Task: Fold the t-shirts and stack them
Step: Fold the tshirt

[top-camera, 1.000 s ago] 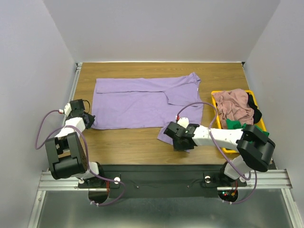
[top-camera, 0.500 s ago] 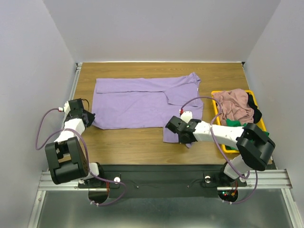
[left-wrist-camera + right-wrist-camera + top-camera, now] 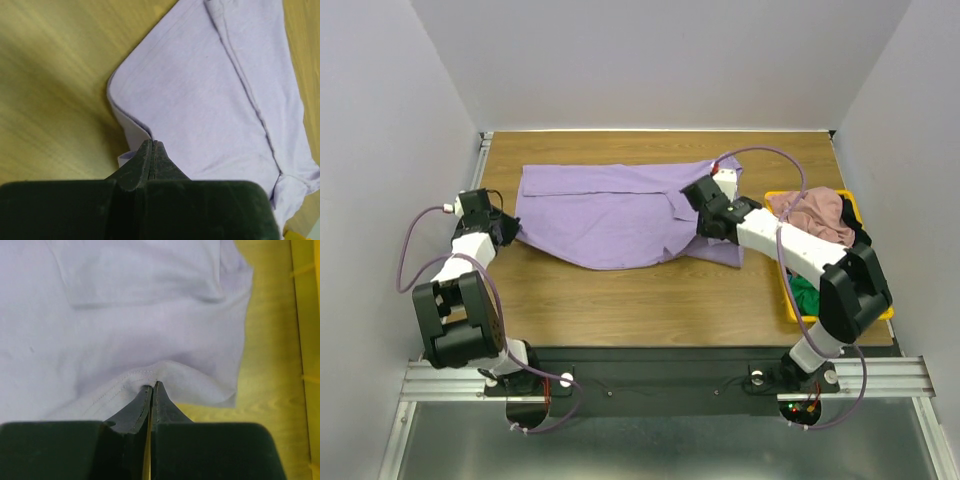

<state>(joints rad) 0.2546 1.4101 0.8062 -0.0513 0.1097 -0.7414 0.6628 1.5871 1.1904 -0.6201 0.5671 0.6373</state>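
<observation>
A lavender t-shirt [image 3: 610, 215] lies spread across the wooden table, its near right part pulled up and doubled over. My left gripper [image 3: 508, 232] is shut on the shirt's near left corner; the left wrist view shows its tips [image 3: 151, 142] pinched on the cloth edge [image 3: 210, 100]. My right gripper [image 3: 700, 203] is over the shirt's right part, shut on the stitched hem, which bunches at its tips [image 3: 151, 385] above the lavender cloth [image 3: 125, 315]. A dusty pink t-shirt [image 3: 815, 215], a green one [image 3: 805, 292] and a black one [image 3: 860, 235] lie heaped in the tray.
The yellow tray [image 3: 772, 196] stands at the table's right edge, partly under my right arm; its rim [image 3: 305, 315] shows in the right wrist view. Bare wood [image 3: 620, 300] runs along the near side. White walls close in the left, right and back.
My right gripper shut on the near right hem and carried it away from the near edge, up over the shirt's right part. My left gripper shifted slightly farther with its corner.
</observation>
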